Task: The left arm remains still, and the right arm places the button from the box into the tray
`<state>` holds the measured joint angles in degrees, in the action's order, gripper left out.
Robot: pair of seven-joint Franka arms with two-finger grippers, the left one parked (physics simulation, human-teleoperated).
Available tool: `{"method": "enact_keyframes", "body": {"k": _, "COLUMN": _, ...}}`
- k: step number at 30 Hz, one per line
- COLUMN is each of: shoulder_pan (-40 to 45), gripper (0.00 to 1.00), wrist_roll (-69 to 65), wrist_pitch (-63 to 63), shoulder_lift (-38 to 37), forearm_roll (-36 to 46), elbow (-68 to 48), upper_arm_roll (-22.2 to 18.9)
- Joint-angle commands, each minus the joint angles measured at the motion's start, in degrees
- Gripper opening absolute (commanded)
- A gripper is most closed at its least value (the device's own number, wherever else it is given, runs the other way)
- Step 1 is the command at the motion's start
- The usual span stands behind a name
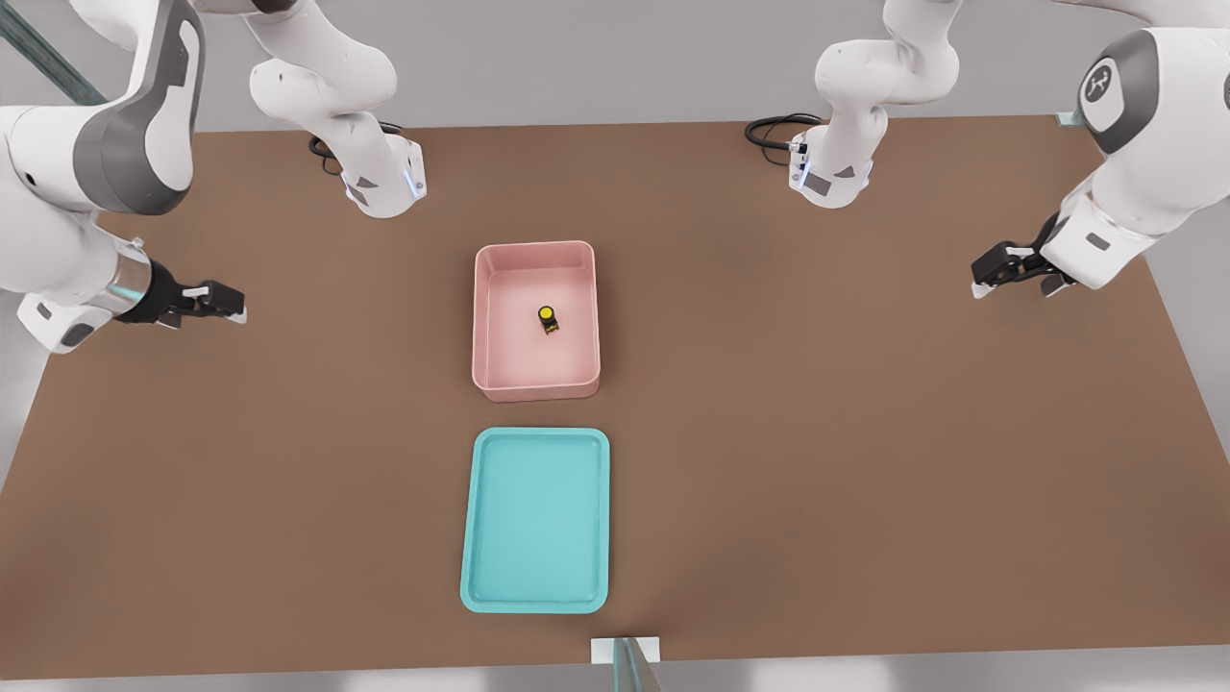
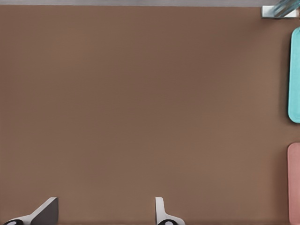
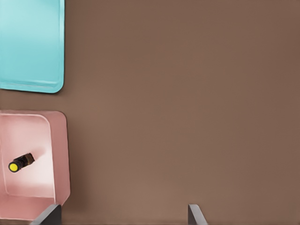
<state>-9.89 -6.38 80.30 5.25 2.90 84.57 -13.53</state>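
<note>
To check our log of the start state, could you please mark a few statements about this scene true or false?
1. The button lies inside the box. True.
2. The tray already holds the button. False: nothing shows in the tray.
3. The gripper is shut on the button. False: it is open and hangs over the table at the front view's left, well apart from the box.
4. In the front view, the tray lies below the box, with a gap of table between them. True.
5. The box is turquoise. False: it is pale pink; the tray is turquoise.
</note>
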Motion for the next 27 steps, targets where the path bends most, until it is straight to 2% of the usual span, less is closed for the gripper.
{"method": "enact_keyframes", "body": {"k": 1, "shoulder_pan": 1.6, "gripper": 1.00, "wrist_roll": -2.6, "wrist_pitch": -0.6, "shoulder_lift": -0.1, "forearm_roll": -0.1, "elbow": 0.0, "upper_arm_roll": -0.1}}
{"method": "enact_keyframes", "body": {"k": 2, "shoulder_pan": 1.3, "gripper": 1.00, "wrist_roll": -2.7, "wrist_pitch": -0.7, "shoulder_lift": -0.2, "forearm_roll": 0.0, "elbow": -0.3, "upper_arm_roll": 0.1}}
{"method": "enact_keyframes", "body": {"k": 3, "shoulder_pan": -3.0, "gripper": 1.00, "wrist_roll": 2.9, "wrist_pitch": -7.5, "shoulder_lift": -0.1, "forearm_roll": 0.3, "elbow": -4.0, "upper_arm_roll": 5.3}}
{"method": "enact_keyframes", "body": {"k": 4, "shoulder_pan": -9.5, "gripper": 1.00, "wrist_roll": 31.0, "wrist_pitch": -11.8, "shoulder_lift": -0.1, "forearm_roll": 0.8, "elbow": -8.5, "upper_arm_roll": 16.1}}
{"method": "enact_keyframes", "body": {"k": 5, "shoulder_pan": -15.2, "gripper": 1.00, "wrist_roll": 49.9, "wrist_pitch": -6.9, "shoulder_lift": 1.9, "forearm_roll": 1.1, "elbow": -10.6, "upper_arm_roll": 28.5}}
{"method": "enact_keyframes", "body": {"k": 6, "shoulder_pan": -20.3, "gripper": 1.00, "wrist_roll": 48.6, "wrist_pitch": -1.0, "shoulder_lift": 6.2, "forearm_roll": 0.7, "elbow": -12.8, "upper_arm_roll": 31.9}}
{"method": "enact_keyframes", "body": {"k": 8, "shoulder_pan": -30.0, "gripper": 1.00, "wrist_roll": 51.6, "wrist_pitch": 5.2, "shoulder_lift": 10.0, "forearm_roll": -0.8, "elbow": -12.8, "upper_arm_roll": 32.0}}
{"method": "enact_keyframes", "body": {"k": 9, "shoulder_pan": -34.2, "gripper": 1.00, "wrist_roll": 60.9, "wrist_pitch": 11.8, "shoulder_lift": 11.9, "forearm_roll": -1.3, "elbow": -8.7, "upper_arm_roll": 32.0}}
{"method": "enact_keyframes", "body": {"k": 10, "shoulder_pan": -37.2, "gripper": 1.00, "wrist_roll": 66.4, "wrist_pitch": 21.7, "shoulder_lift": 11.4, "forearm_roll": -4.7, "elbow": 1.3, "upper_arm_roll": 31.9}}
{"method": "enact_keyframes", "body": {"k": 11, "shoulder_pan": -37.9, "gripper": 1.00, "wrist_roll": 68.7, "wrist_pitch": 35.3, "shoulder_lift": 9.2, "forearm_roll": -4.7, "elbow": 15.6, "upper_arm_roll": 31.1}}
{"method": "enact_keyframes", "body": {"k": 13, "shoulder_pan": -42.1, "gripper": 1.00, "wrist_roll": 69.7, "wrist_pitch": 44.5, "shoulder_lift": 9.9, "forearm_roll": -4.0, "elbow": 24.3, "upper_arm_roll": 18.5}}
{"method": "enact_keyframes", "body": {"k": 14, "shoulder_pan": -42.2, "gripper": 1.00, "wrist_roll": 68.6, "wrist_pitch": 50.7, "shoulder_lift": 10.7, "forearm_roll": -4.0, "elbow": 28.2, "upper_arm_roll": 14.8}}
{"method": "enact_keyframes", "body": {"k": 15, "shoulder_pan": -42.3, "gripper": 1.00, "wrist_roll": 67.0, "wrist_pitch": 50.9, "shoulder_lift": 10.7, "forearm_roll": -4.0, "elbow": 29.7, "upper_arm_roll": 12.3}}
{"method": "enact_keyframes", "body": {"k": 17, "shoulder_pan": -43.9, "gripper": 0.99, "wrist_roll": 66.8, "wrist_pitch": 61.0, "shoulder_lift": 10.6, "forearm_roll": -3.9, "elbow": 35.9, "upper_arm_roll": 10.1}}
{"method": "enact_keyframes", "body": {"k": 19, "shoulder_pan": -44.4, "gripper": 0.99, "wrist_roll": 65.5, "wrist_pitch": 63.8, "shoulder_lift": 11.5, "forearm_roll": -3.8, "elbow": 37.0, "upper_arm_roll": 8.4}}
{"method": "enact_keyframes", "body": {"k": 20, "shoulder_pan": -44.3, "gripper": 0.99, "wrist_roll": 65.4, "wrist_pitch": 69.8, "shoulder_lift": 11.8, "forearm_roll": -3.9, "elbow": 40.6, "upper_arm_roll": 7.8}}
{"method": "enact_keyframes", "body": {"k": 23, "shoulder_pan": -44.8, "gripper": 0.99, "wrist_roll": 64.8, "wrist_pitch": 79.7, "shoulder_lift": 11.8, "forearm_roll": -3.9, "elbow": 46.9, "upper_arm_roll": 7.8}}
{"method": "enact_keyframes", "body": {"k": 27, "shoulder_pan": -45.0, "gripper": 0.99, "wrist_roll": 62.5, "wrist_pitch": 82.4, "shoulder_lift": 13.2, "forearm_roll": -3.9, "elbow": 47.7, "upper_arm_roll": 7.8}}
